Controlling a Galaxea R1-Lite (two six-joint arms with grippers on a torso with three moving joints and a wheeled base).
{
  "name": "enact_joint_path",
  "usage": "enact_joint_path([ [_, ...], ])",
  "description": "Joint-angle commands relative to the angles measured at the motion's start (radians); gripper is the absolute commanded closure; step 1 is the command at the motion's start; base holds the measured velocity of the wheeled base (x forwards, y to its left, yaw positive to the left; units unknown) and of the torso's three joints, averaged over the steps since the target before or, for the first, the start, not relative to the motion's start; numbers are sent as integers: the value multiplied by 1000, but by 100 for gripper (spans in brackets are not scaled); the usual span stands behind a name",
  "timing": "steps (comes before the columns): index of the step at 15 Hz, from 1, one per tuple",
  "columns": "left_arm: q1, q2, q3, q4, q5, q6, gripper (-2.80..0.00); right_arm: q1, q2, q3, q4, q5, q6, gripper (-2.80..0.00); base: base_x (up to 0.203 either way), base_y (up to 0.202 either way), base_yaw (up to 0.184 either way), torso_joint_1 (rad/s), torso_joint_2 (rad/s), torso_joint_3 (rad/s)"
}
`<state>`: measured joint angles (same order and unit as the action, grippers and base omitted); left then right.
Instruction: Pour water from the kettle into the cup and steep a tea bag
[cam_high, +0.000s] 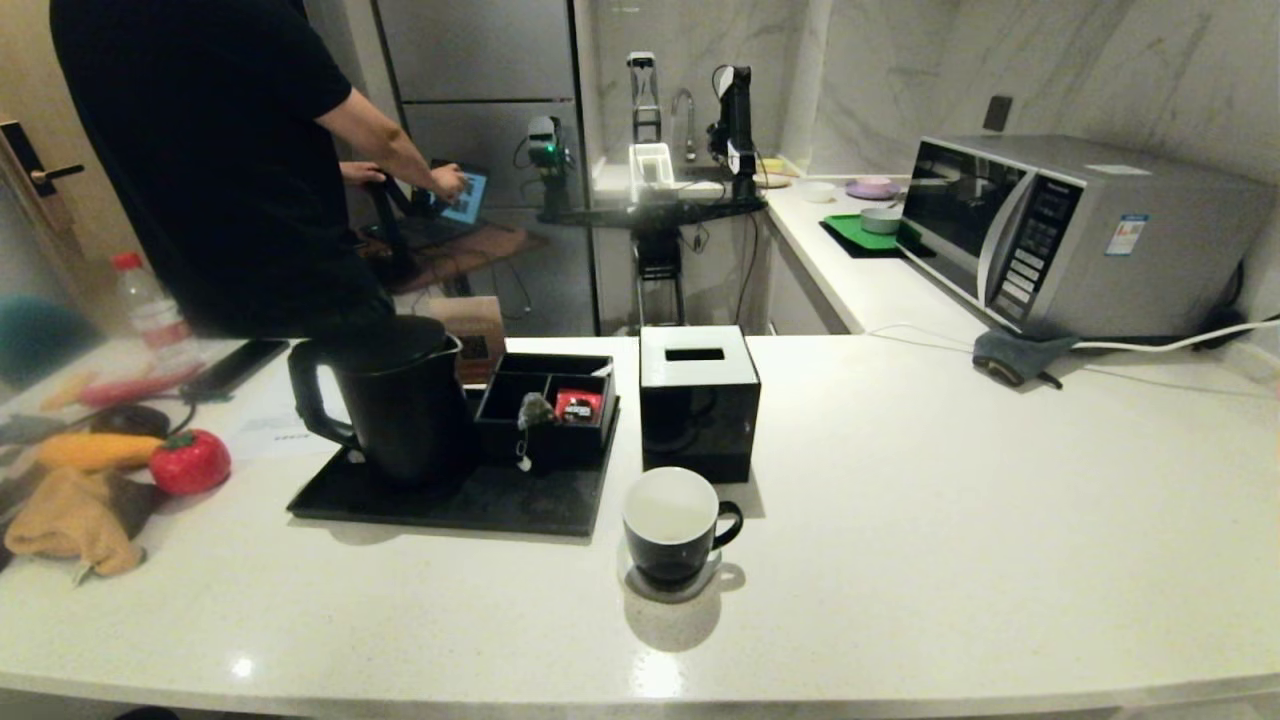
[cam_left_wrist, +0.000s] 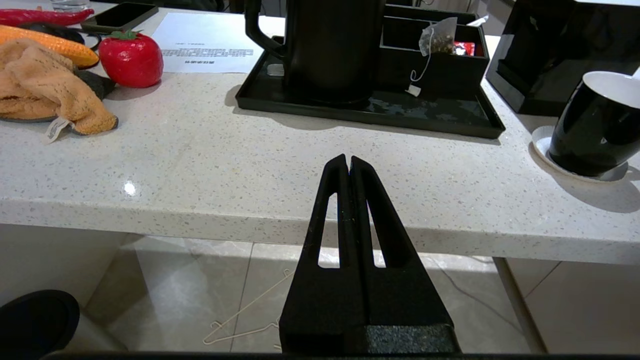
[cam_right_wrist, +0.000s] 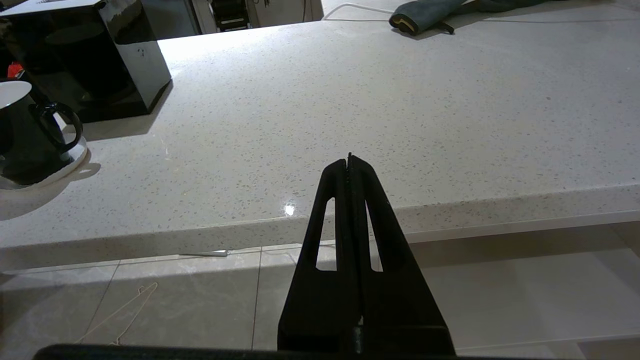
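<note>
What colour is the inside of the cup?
White inside, glossy black outside; the cup shows best in the head view.

One kettle (cam_high: 400, 400), one cup (cam_high: 672, 524), one tea bag (cam_high: 535, 409), one tray (cam_high: 450, 500), one microwave (cam_high: 1080, 235).

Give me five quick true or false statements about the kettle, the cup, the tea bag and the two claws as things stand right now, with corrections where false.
1. The kettle stands on the black tray. True.
2. The cup sits on the tray too. False: it sits on a small coaster on the counter, in front of the black box.
3. The tea bag is already in the cup. False: it hangs at the black organizer beside the kettle.
4. The left claw is shut and empty. True.
5. The right claw grips the cup handle. False: it is shut, empty, at the counter edge.
</note>
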<state>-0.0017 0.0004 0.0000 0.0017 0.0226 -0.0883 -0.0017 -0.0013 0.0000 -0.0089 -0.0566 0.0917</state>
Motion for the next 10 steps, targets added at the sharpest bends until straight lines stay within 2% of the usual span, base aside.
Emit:
enact_joint_path([
  [1,0,0,0,0,0,-1,0,0,1,0,0,0,0,0,0,0,0,0,0,0],
  [10,0,0,0,0,0,-1,0,0,1,0,0,0,0,0,0,0,0,0,0,0],
])
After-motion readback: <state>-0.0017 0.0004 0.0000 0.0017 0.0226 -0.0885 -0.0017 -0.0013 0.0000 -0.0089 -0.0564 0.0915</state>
